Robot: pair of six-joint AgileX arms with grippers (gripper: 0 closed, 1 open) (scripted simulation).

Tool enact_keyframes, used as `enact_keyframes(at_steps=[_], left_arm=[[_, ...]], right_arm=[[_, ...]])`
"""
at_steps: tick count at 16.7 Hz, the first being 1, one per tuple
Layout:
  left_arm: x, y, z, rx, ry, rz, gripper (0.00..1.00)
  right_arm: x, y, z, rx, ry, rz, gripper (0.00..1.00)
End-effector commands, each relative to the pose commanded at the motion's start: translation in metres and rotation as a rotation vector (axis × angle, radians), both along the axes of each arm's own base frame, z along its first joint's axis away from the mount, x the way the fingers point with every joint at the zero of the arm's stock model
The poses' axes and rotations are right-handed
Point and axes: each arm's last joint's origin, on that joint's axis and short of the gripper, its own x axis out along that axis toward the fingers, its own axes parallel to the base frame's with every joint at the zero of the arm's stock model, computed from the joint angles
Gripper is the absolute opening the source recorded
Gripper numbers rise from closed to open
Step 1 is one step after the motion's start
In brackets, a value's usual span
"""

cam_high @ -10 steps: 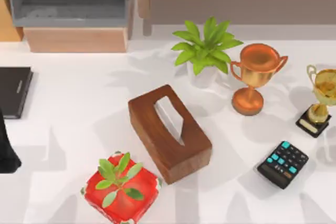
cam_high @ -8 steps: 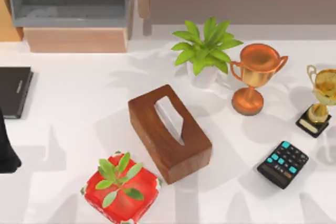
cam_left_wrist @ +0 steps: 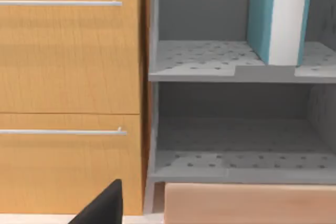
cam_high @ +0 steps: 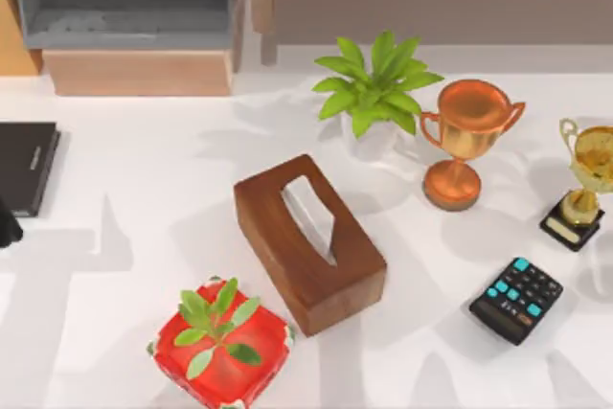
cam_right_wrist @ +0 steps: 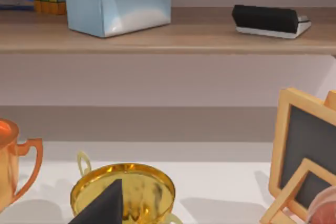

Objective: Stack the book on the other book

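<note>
The book [cam_left_wrist: 278, 17], teal-blue with white page edges, stands upright on the upper level of a grey shelf unit [cam_left_wrist: 231, 69] in the left wrist view. The other book [cam_high: 24, 165], flat and black, lies at the table's far left edge in the top view. A dark tip of my left gripper [cam_high: 8, 227] shows at the left edge just in front of the black book. The same left gripper [cam_left_wrist: 102, 205] faces the shelf unit and wooden drawers. My right gripper [cam_right_wrist: 102, 205] hovers by the gold trophy [cam_right_wrist: 123, 190] at the right.
A wooden tissue box [cam_high: 306, 241] lies mid-table, with a red-potted plant [cam_high: 220, 342] in front of it. A green plant [cam_high: 374, 88], a copper trophy [cam_high: 465, 136], a gold trophy [cam_high: 584, 184] and a calculator [cam_high: 515, 299] stand to the right. The grey shelf unit [cam_high: 124, 7] is at the back left.
My left arm's dark shape at the left edge has pulled back toward the black book and mostly left the top view. Nothing on the table has moved.
</note>
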Motion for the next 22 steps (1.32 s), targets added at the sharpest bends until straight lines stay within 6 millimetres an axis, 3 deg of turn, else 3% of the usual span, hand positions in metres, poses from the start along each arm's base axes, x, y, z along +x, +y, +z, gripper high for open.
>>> enact_keyframes(at_steps=[6,13,17,22], left_arm=[[0.049,-0.008,0.049,-0.004,0.027,-0.003,1.00],[0.122,-0.024,0.082,-0.010,0.024,-0.005,1.00],[0.170,-0.038,0.089,-0.014,0.013,-0.006,1.00],[0.242,-0.061,0.060,-0.004,0.070,-0.006,1.00]], right_arm=[[0.000,0.000,0.000,0.000,0.000,0.000,1.00],[0.000,0.000,0.000,0.000,0.000,0.000,1.00],[0.000,0.000,0.000,0.000,0.000,0.000,1.00],[0.000,0.000,0.000,0.000,0.000,0.000,1.00]])
